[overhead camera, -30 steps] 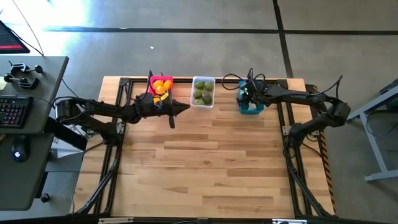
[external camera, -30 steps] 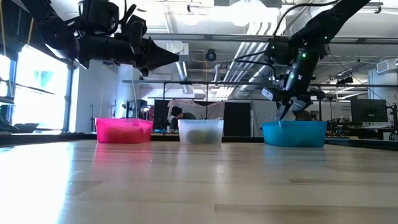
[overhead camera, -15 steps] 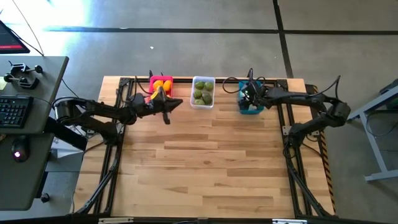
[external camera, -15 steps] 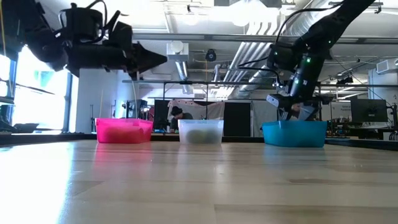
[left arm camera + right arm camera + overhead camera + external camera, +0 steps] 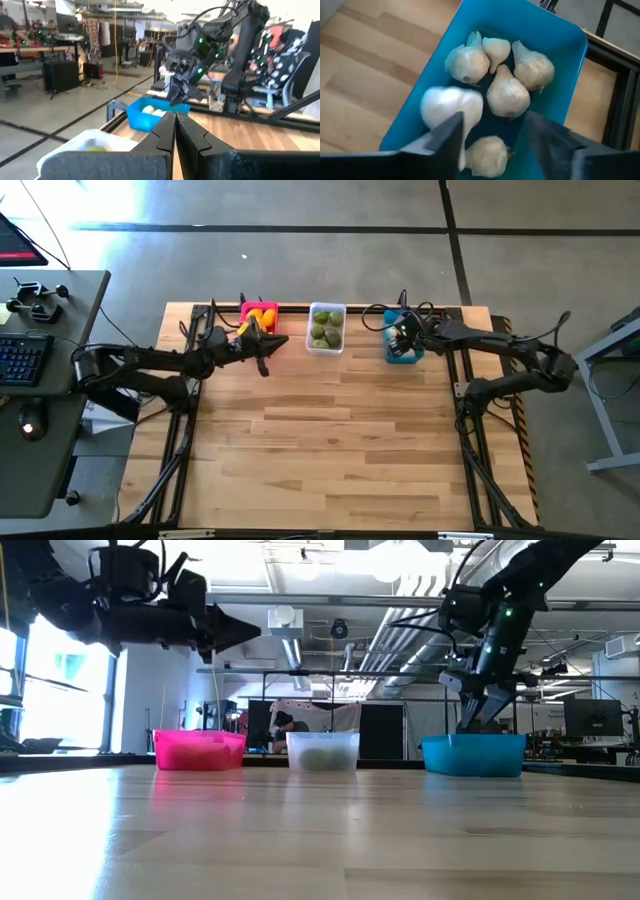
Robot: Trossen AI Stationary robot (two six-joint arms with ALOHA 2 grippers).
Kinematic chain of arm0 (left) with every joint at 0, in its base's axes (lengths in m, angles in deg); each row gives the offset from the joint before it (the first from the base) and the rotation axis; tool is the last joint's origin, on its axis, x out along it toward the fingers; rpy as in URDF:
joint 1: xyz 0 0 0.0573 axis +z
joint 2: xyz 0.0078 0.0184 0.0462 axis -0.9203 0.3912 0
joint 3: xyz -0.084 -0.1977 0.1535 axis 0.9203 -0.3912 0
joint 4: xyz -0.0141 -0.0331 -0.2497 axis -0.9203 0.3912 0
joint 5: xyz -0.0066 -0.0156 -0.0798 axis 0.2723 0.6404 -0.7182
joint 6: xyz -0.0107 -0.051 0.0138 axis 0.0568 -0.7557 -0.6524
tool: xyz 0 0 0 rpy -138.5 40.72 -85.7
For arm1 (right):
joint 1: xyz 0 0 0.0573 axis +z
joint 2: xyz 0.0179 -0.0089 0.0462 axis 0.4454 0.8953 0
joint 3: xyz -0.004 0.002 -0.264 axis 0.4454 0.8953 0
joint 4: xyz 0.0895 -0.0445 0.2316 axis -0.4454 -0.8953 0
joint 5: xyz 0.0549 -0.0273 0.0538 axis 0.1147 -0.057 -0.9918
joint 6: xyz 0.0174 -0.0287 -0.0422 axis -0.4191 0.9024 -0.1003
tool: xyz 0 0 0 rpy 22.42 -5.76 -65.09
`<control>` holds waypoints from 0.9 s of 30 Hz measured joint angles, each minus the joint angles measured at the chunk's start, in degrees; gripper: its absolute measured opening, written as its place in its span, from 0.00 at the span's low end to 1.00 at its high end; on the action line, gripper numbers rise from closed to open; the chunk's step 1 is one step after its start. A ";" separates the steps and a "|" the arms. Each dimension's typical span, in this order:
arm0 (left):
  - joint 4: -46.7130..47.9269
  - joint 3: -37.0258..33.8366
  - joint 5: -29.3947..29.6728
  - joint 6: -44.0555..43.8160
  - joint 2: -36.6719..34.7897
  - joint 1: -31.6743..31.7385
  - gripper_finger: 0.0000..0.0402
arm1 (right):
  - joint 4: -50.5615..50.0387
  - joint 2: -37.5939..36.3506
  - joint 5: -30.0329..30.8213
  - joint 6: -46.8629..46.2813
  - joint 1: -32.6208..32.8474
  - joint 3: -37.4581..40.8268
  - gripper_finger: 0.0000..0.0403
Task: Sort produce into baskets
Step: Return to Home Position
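Along the far edge of the wooden table (image 5: pixel 330 440), the right gripper (image 5: pixel 492 127) hung spread and empty above the garlic (image 5: pixel 507 95) in the blue bin (image 5: pixel 472 755), best lifted straight clear of its rim before retreating, while the left gripper (image 5: pixel 175 120), pinched together on nothing, hovered by the pink bin (image 5: pixel 198 750).

The whole table (image 5: pixel 330 440) is seen from straight above and level from table-top height toward the room (image 5: pixel 400 640) behind, while the teal bin (image 5: pixel 520 20), looked into closely from the right wrist, is caught farther off from the left wrist.
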 joint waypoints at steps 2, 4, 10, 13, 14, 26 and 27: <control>3.45 0.00 0.23 0.74 -1.97 0.33 0.00 | 2.54 0.00 -0.27 0.78 -0.12 1.16 0.41; 5.85 0.00 0.58 0.94 -3.78 0.39 0.00 | 5.67 0.11 -2.10 1.79 -0.39 2.56 0.25; 10.71 -0.19 1.80 2.12 -8.57 0.37 0.00 | 12.26 0.11 -8.90 4.36 -0.65 5.97 0.05; 11.01 -1.14 1.88 2.16 -10.88 0.37 0.00 | 12.48 0.11 -8.99 3.91 -1.30 7.40 0.04; 11.24 -1.65 2.14 2.14 -11.65 0.37 0.00 | 13.00 0.11 -9.01 3.94 -1.62 7.73 0.02; 18.56 -3.98 4.94 2.88 -22.03 0.37 0.00 | 15.98 -4.96 -7.51 9.18 -2.18 9.08 0.00; 20.01 -3.98 4.95 2.96 -23.61 0.37 0.00 | 16.80 -6.66 -7.03 10.68 -1.95 9.75 0.00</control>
